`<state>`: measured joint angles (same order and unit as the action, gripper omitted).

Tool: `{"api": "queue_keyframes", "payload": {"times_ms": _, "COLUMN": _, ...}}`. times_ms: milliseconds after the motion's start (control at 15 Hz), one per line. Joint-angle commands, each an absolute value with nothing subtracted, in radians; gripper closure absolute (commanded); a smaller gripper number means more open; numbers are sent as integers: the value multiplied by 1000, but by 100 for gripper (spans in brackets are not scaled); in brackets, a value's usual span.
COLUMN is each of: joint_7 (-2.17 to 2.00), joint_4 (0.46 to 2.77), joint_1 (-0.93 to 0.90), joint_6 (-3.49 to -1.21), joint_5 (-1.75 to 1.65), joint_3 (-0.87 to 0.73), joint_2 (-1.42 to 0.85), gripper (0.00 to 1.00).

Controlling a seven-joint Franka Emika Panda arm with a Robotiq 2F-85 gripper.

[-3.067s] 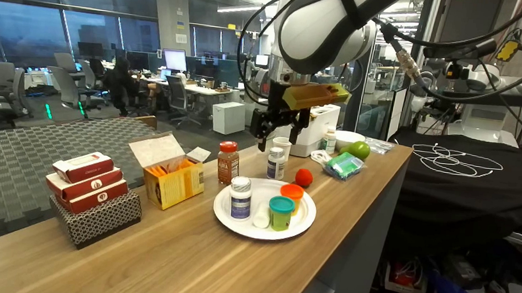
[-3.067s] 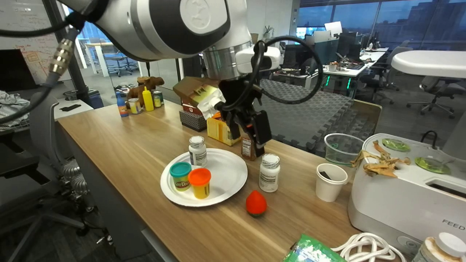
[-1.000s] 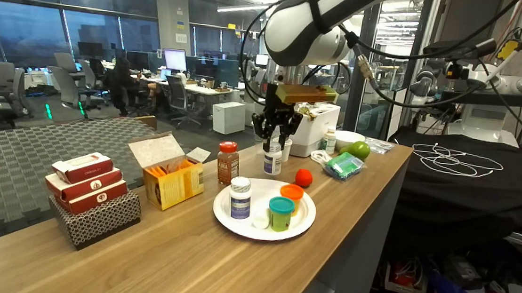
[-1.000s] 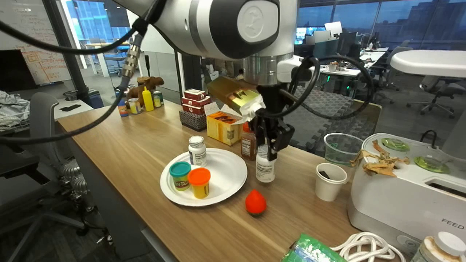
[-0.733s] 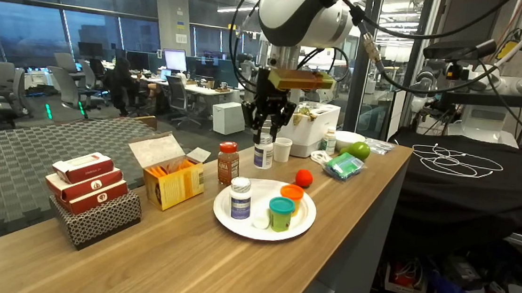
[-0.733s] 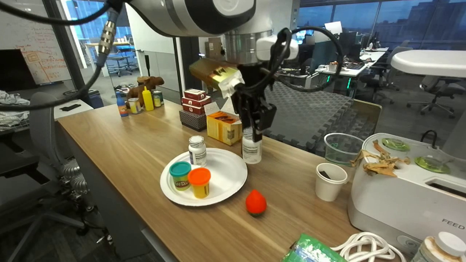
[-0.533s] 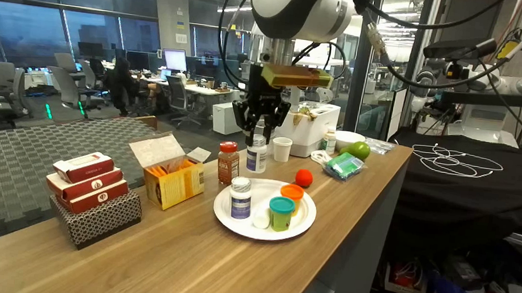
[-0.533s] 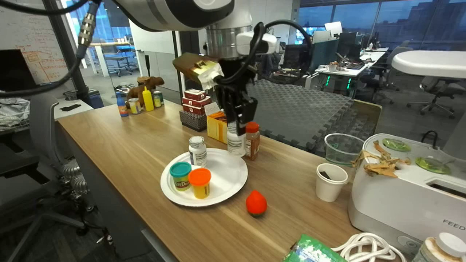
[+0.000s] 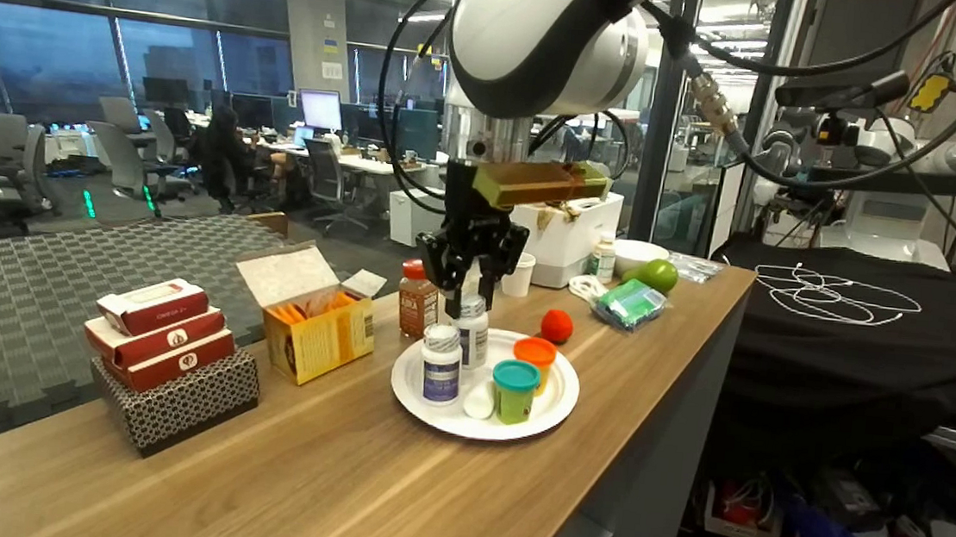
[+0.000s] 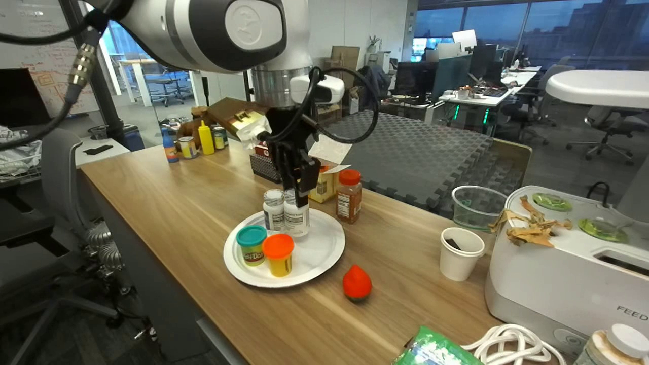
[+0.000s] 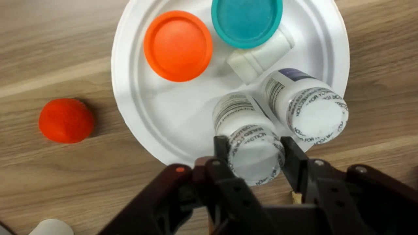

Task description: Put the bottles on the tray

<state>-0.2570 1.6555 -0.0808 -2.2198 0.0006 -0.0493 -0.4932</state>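
Observation:
My gripper (image 11: 254, 147) is shut on the cap of a white bottle (image 11: 240, 114). That bottle is upright over the round white tray (image 9: 534, 420); whether its base touches the tray I cannot tell. Close beside it on the tray stands another white bottle (image 10: 274, 215). The tray also bears an orange-lidded jar (image 10: 278, 253), a teal-lidded green jar (image 9: 514, 397) and a small white bottle (image 11: 261, 58) lying on its side. A reddish-brown bottle with a red cap (image 10: 349, 203) stands on the table just behind the tray in both exterior views.
A red strawberry-like object (image 11: 67, 120) lies near the tray's rim. An open yellow box (image 9: 320, 341) and stacked red cartons (image 9: 160, 336) stand on the table. Elsewhere are a paper cup (image 10: 460, 253), a white appliance (image 10: 568, 284) and a green packet (image 9: 631, 303).
Three seconds ago the white bottle stood on the table below my gripper. Gripped since, it has been lifted, carried past the reddish-brown bottle and lowered over the tray next to the standing white bottle.

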Motion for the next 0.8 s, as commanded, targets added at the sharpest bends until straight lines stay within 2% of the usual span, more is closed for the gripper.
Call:
{"api": "queue_keyframes", "payload": {"times_ms": 0, "joint_7": -286, "joint_4": 1714, "joint_1": -91, "joint_6": -2282, "joint_5": -47, "joint_3": -61, "joint_2": -458, "gripper": 81}}
{"api": "queue_keyframes", "payload": {"times_ms": 733, "joint_7": -292, "joint_4": 1824, "joint_1": -80, "joint_6": -2314, "joint_5": -70, "joint_3": -72, "joint_2": -415, "gripper": 81}}
